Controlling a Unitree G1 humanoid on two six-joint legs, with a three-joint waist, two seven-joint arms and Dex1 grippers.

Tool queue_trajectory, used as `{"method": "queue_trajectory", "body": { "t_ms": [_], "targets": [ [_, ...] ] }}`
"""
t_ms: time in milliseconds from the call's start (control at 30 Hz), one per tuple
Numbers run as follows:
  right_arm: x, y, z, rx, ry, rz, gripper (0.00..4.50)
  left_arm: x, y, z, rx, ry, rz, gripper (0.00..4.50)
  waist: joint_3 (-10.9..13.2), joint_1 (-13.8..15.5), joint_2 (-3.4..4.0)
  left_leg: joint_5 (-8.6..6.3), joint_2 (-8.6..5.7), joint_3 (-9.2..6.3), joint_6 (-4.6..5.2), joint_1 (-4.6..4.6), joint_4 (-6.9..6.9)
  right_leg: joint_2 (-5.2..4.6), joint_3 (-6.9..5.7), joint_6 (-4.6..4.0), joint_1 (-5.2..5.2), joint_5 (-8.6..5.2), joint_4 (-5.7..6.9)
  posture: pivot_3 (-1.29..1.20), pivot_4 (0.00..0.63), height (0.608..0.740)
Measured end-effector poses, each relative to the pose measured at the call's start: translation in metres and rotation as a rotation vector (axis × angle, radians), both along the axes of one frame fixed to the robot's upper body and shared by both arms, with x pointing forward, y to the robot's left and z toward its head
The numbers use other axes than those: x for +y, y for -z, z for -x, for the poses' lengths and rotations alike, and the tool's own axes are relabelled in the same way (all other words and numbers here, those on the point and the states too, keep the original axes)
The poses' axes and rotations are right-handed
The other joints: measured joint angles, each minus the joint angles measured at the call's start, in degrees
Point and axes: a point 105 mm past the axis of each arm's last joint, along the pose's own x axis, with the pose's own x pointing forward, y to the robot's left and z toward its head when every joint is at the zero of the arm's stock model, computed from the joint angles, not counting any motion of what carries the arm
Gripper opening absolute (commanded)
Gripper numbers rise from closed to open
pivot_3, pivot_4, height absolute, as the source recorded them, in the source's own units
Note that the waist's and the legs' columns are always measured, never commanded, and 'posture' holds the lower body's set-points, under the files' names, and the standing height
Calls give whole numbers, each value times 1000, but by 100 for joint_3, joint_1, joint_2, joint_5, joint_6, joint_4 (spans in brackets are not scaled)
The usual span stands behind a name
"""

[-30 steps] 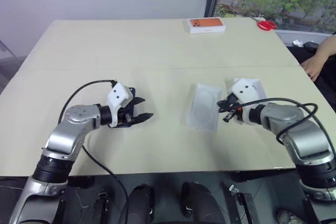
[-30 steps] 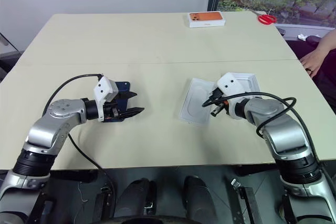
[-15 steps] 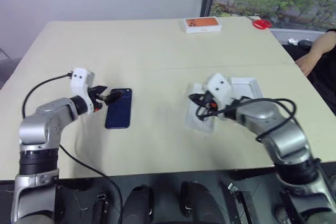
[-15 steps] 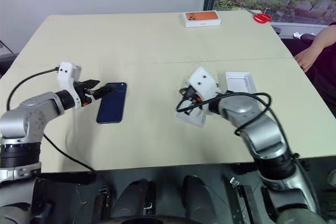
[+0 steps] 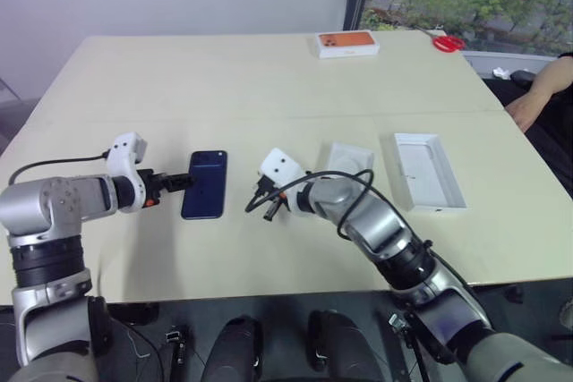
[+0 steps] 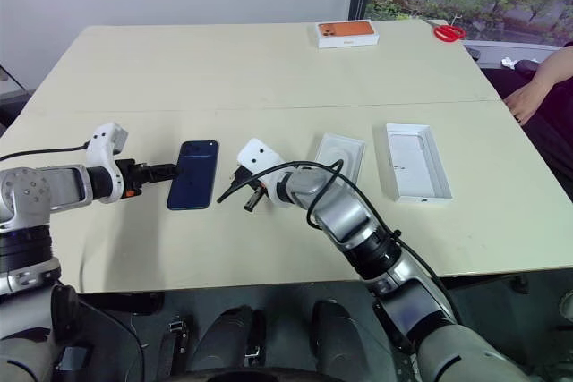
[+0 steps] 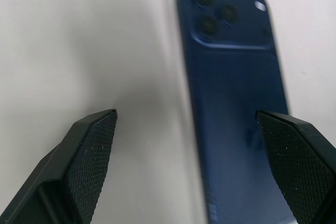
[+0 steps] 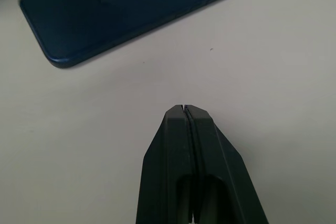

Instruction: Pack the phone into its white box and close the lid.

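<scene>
On the beige table near the front edge, the phone lies flat, camera side up. The left gripper, fingers spread wide, sits just beside its left edge; the right gripper, pinched shut and empty, is near its right. Further right sit a white insert and the white box. There's plenty of bare tabletop behind, with an orange-topped box by the far window.

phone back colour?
Dark navy blue, glossy; the phone shows best in the left wrist view.
</scene>
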Motion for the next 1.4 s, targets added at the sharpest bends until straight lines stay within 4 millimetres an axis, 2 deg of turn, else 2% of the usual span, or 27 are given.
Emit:
{"method": "queue_trajectory", "body": {
  "t_ms": [200,333,600,900,1000,1133,1400],
  "targets": [
    [17,9,5,18,-56,4,0,-21,1,2,10,43,113,4432,-8,-1,4,1,-9,0,-3,5,-2,-18,1,0,5,0,0,0,150,740],
    [19,10,4,12,-63,7,0,-24,2,3,13,44,146,4432,-10,-2,4,1,-12,0,-4,14,-6,-26,0,0,11,0,0,0,150,740],
    [23,12,0,1,-62,6,0,-49,7,7,12,111,228,4432,-12,7,6,-1,-24,-2,-5,53,-17,-53,-4,1,49,-1,-7,0,150,740],
    [23,12,0,-4,-69,13,0,-63,9,8,26,140,320,4432,-12,-1,6,-1,-26,-2,-5,53,-18,-56,-5,1,49,-1,-7,0,150,740],
    [23,11,0,-5,-68,15,0,-60,10,8,40,122,335,3621,-11,-10,6,-1,-26,-2,-5,53,-19,-56,-6,1,48,-1,-8,0,150,740],
    [22,11,-1,-4,-67,13,0,-56,17,9,83,100,345,1711,-11,-24,5,-1,-26,-2,-5,52,-23,-54,-6,1,47,-1,-9,0,150,740],
    [19,11,0,-8,-67,13,0,-51,19,8,98,83,370,1711,-10,-36,4,-1,-25,-2,-6,51,-26,-55,-5,1,43,-1,-9,0,150,740]
  ]
}}
